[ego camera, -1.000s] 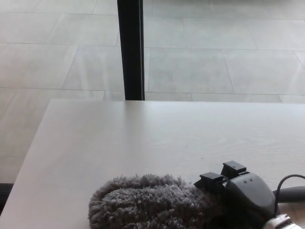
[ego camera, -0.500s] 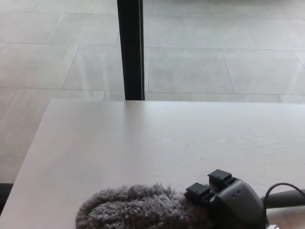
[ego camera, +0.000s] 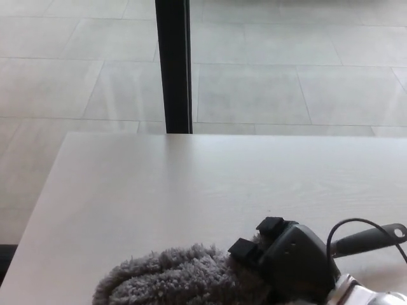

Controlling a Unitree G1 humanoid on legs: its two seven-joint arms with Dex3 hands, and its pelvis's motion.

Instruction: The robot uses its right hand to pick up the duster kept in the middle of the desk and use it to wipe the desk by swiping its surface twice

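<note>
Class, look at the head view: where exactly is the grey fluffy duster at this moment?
The duster lies low on the white desk, at the bottom edge just left of centre, gripped by the right hand beside it.

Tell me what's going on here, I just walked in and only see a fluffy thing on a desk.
A humanoid robot is wiping a pale desk with a grey fluffy duster. Its right hand is closed around the duster's handle, which sticks out toward the right, and the fluffy head rests on the desk surface at the near edge. Over the last second the hand and duster have slid toward the robot's left, so a swipe is under way. The left hand is not in view.
</note>
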